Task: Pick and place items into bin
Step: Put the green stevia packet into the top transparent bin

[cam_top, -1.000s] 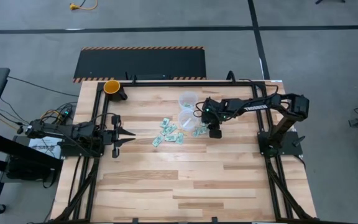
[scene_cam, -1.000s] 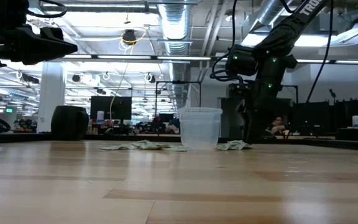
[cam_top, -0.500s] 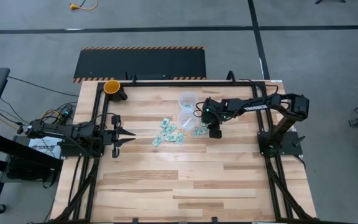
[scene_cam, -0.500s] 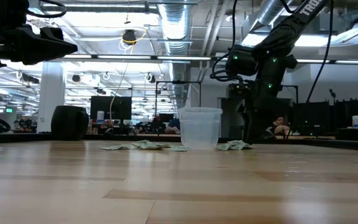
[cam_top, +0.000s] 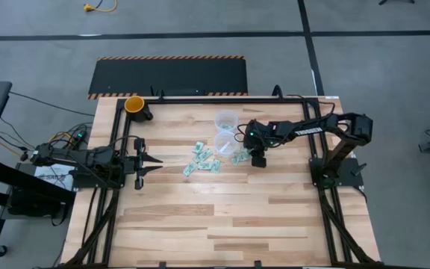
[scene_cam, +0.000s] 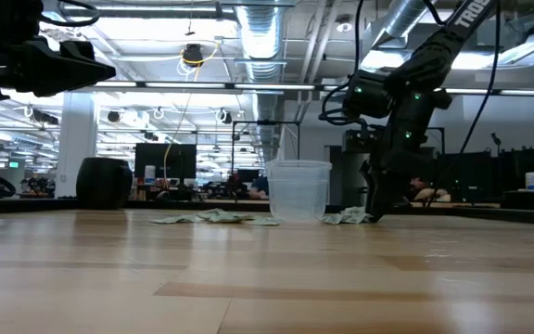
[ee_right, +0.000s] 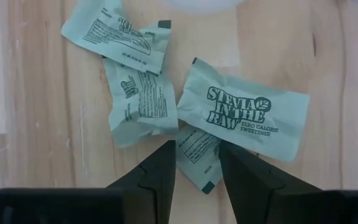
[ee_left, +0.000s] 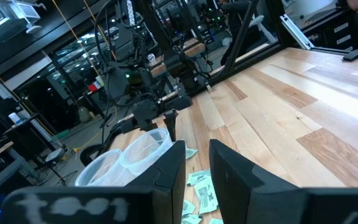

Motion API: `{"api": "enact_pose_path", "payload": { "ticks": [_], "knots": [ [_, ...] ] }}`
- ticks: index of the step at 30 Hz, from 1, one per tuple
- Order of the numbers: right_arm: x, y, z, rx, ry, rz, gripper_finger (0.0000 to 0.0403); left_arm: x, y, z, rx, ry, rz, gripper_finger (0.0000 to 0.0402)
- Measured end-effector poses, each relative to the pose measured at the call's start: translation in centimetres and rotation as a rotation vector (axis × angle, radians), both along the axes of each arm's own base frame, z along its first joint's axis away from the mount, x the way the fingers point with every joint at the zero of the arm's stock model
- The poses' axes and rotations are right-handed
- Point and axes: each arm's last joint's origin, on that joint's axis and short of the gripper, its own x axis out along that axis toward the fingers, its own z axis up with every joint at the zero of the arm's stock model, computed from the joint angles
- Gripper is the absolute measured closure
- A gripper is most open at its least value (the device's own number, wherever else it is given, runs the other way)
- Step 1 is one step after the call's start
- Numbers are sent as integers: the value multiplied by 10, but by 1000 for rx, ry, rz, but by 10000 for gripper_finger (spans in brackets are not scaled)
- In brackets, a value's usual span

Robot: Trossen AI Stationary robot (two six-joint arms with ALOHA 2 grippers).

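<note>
My right gripper (ee_right: pixel 194 163) is down at the table (cam_top: pixel 222 217), right of its middle and toward the far edge, with its fingers (ee_right: pixel 156 168) a narrow gap apart and straddling one small green-and-white packet (ee_right: pixel 197 157) that lies flat on the wood; I hold nothing. That packet is tucked partly under a larger one printed "Stevia in the Raw" (ee_right: pixel 244 115), and two more packets (ee_right: pixel 138 96) overlap just beside them. From above, this little cluster (cam_top: pixel 239 157) lies just beside the nearer of two clear plastic cups (cam_top: pixel 224 141), the second cup (cam_top: pixel 225 119) standing behind it toward the far edge. The main scatter of packets (cam_top: pixel 202 160) lies spread on the wood on the other side of that cup, near the table's middle. My left gripper (cam_top: pixel 154 161) waits at the left edge of the table, its fingers a small gap apart and empty, pointing toward the packets. An orange cup (cam_top: pixel 134 104) sits at the far left corner.
</note>
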Motion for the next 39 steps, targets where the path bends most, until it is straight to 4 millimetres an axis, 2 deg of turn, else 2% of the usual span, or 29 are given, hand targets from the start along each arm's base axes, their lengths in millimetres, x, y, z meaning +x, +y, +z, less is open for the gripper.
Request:
{"api": "enact_pose_path", "payload": {
  "ticks": [4,14,21,35,39],
  "knots": [
    [-2,0,-1,-9,29,-15,303,0,0,0,0,0,0,340],
    [-6,1,0,6,92,-18,396,0,0,0,0,0,0,340],
    [-2,1,15,26,152,-3,391,0,0,0,0,0,0,340],
    [0,1,74,24,144,25,399,0,0,0,0,0,0,340],
    [1,2,80,69,105,72,397,0,0,0,0,0,0,340]
  ]
}}
